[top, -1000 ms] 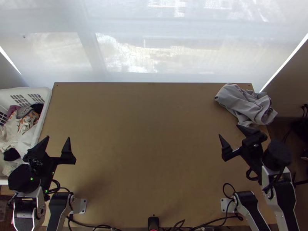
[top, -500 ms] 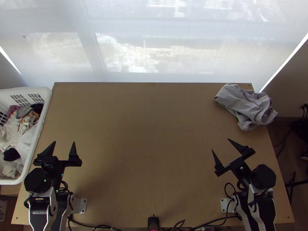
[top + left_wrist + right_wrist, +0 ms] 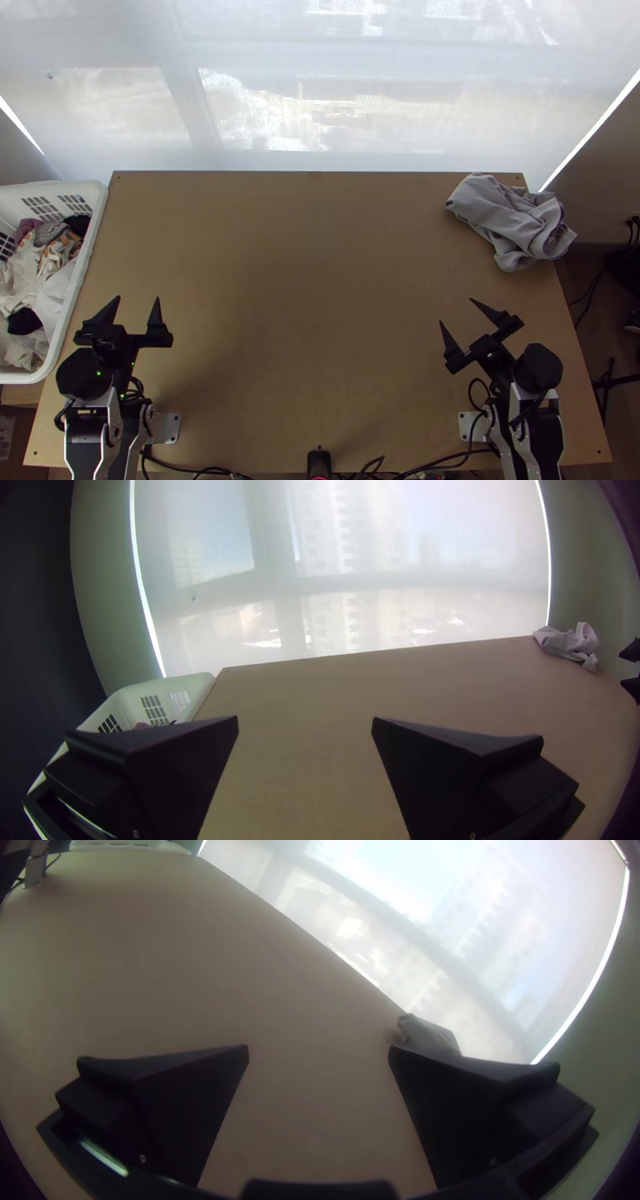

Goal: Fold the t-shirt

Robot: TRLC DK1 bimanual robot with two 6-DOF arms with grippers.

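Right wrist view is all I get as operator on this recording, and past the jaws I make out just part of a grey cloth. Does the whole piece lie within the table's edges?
Observer: No. In the top view the grey cloth, bunched near the far right corner, reaches out past the right edge of the table.
Operator: Is the other arm holding anything?
Observer: Nothing. The left gripper has its jaws wide apart, with bare space between them.
Operator: And the white basket, of which I get only a strip: what's in it?
Observer: A loose heap of cloth pieces in several colours, among them cream, black and a dull purple.
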